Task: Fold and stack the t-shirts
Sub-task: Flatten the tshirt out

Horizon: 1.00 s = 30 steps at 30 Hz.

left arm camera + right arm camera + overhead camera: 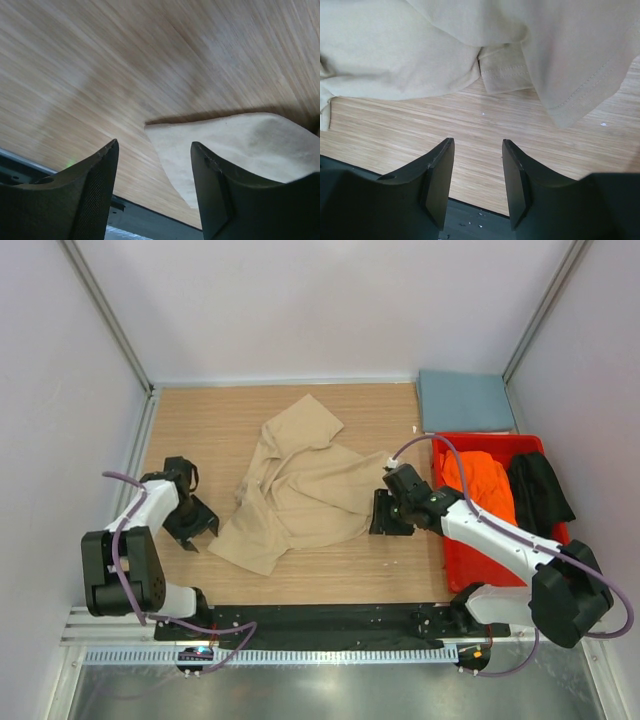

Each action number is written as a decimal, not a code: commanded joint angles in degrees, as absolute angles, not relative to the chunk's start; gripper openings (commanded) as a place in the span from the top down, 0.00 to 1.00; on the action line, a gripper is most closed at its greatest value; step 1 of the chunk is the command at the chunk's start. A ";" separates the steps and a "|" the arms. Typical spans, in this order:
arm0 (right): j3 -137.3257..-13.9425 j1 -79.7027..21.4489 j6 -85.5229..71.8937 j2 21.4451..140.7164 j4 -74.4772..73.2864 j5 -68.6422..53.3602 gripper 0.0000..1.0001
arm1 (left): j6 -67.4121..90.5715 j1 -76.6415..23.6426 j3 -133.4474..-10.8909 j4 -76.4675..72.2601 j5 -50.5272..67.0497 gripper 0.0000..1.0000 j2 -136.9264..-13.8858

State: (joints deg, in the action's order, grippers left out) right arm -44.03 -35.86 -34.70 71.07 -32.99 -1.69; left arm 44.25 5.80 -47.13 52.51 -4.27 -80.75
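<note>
Tan shirt (295, 485) lay crumpled — left gripper (195, 532) near its left, right gripper (380, 512) at its right, both part open, empty

Bare table (190, 430) left of the tan t-shirt (300, 490); red bin (487, 438) apparently crowds its right.

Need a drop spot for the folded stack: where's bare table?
Bare: far-left corner of the table, between the tan t-shirt and the left wall; near strip between that shirt and the base rail. Crowded right: right gripper, red bin, folded blue-grey t-shirt.
</note>
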 commanded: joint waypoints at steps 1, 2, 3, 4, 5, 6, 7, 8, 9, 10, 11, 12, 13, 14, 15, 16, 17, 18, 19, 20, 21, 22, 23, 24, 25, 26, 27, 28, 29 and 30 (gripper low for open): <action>-44.47 -36.04 -35.95 69.52 -29.71 -2.28 0.51 | 43.77 6.15 -44.66 46.33 -4.04 0.39 -80.68; -44.12 -35.95 -35.95 69.52 -29.18 -2.55 0.51 | 43.86 6.15 -44.30 45.62 -4.57 0.40 -81.38; -44.03 -35.95 -36.03 69.70 -28.92 -2.90 0.51 | 43.77 6.15 -44.21 44.83 -4.31 0.41 -82.17; -44.03 -36.03 -35.95 69.96 -28.74 -2.99 0.51 | 43.68 6.24 -43.86 44.56 -4.05 0.43 -83.74; -44.12 -35.95 -36.12 70.05 -28.74 -3.25 0.51 | 43.86 6.15 -43.68 43.95 -3.69 0.44 -84.28; -44.12 -36.03 -36.04 70.14 -28.65 -3.34 0.51 | 43.77 6.15 -43.42 43.60 -3.34 0.45 -84.72; -44.12 -35.95 -36.04 70.31 -28.57 -3.34 0.51 | 44.03 6.15 -42.81 43.07 -2.99 0.46 -85.16; -44.12 -36.03 -36.12 70.31 -28.39 -3.43 0.51 | 44.03 6.15 -42.45 42.54 -2.81 0.46 -85.51; -44.03 -35.95 -36.30 70.40 -28.21 -3.34 0.51 | 44.21 6.15 -42.19 41.58 -2.90 0.47 -85.95; -44.03 -35.95 -36.30 70.49 -28.04 -3.34 0.51 | 44.30 6.15 -42.10 41.31 -2.99 0.49 -86.39; -43.95 -35.95 -36.47 71.01 -27.86 -3.34 0.51 | 44.38 6.15 -41.93 41.05 -2.90 0.50 -87.44; -44.03 -35.95 -36.56 71.36 -27.86 -3.25 0.51 | 44.47 6.15 -41.84 40.96 -3.34 0.51 -87.89; -44.12 -36.03 -36.82 71.80 -27.95 -3.16 0.51 | 44.47 6.24 -41.75 40.87 -3.95 0.57 -88.15; -44.38 -36.04 -37.00 72.42 -28.12 -2.99 0.51 | 44.39 6.76 -41.57 40.78 -4.30 0.61 -88.50; -44.47 -36.04 -37.35 73.73 -28.12 -2.81 0.51 | 44.04 7.12 -41.31 40.43 -4.05 0.65 -88.51; -44.47 -36.04 -38.14 74.70 -28.21 -2.46 0.51 | 43.77 7.55 -41.31 40.60 -3.69 0.74 -88.24; -44.82 -35.95 -38.67 75.58 -28.82 -1.42 0.51 | 43.51 7.73 -41.57 40.78 -3.52 0.84 -87.98; -45.09 -35.95 -39.11 77.33 -29.18 -0.54 0.51 | 43.33 7.73 -42.01 41.91 -3.17 0.88 -86.59; -45.17 -35.69 -39.72 77.95 -29.44 -0.27 0.54 | 43.68 7.73 -42.19 42.53 -1.77 1.00 -85.35; -45.18 -35.34 -41.38 78.39 -28.92 2.26 0.57 | 43.94 7.73 -42.27 43.15 -0.80 1.00 -84.04; -45.09 -34.98 -42.18 79.36 -28.22 3.33 0.62 | 44.82 7.65 -42.19 44.11 -0.27 1.00 -80.37; -45.09 -34.46 -43.23 79.63 -27.60 3.69 0.65 | 45.26 7.65 -42.19 44.73 1.39 1.00 -78.59; -44.74 -34.11 -44.55 80.24 -25.51 3.60 0.69 | 45.61 7.56 -42.19 46.13 2.19 1.00 -76.40; -44.65 -33.75 -45.26 80.77 -24.53 2.91 0.69 | 45.96 7.38 -42.10 46.75 2.55 1.00 -74.46; -44.74 -33.49 -45.87 82.60 -24.00 2.81 0.70 | 46.40 7.21 -41.75 47.37 2.64 1.00 -70.53; -44.91 -32.88 -46.23 83.40 -23.47 2.55 0.70 | 46.58 6.68 -41.75 47.72 2.81 1.00 -69.01; -44.91 -32.61 -46.67 84.02 -23.21 1.94 0.70 | 46.58 6.24 -42.10 48.94 3.07 1.00 -68.30; -44.91 -32.43 -47.02 84.81 -23.03 1.15 0.70 | 46.50 5.63 -42.27 49.48 2.99 1.00 -67.94; -45.00 -32.34 -47.37 85.77 -22.94 0.88 0.69 | 46.67 4.75 -42.19 49.57 3.25 1.00 -67.59; -45.09 -32.34 -47.63 86.48 -22.94 0.70 0.68 | 46.84 4.66 -42.10 49.31 3.60 1.00 -67.24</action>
State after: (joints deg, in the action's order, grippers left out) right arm -44.01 -32.56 -44.82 85.03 -25.54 0.62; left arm 45.93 5.85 -41.67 47.68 1.76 -67.99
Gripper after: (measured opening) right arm 0.312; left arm 0.009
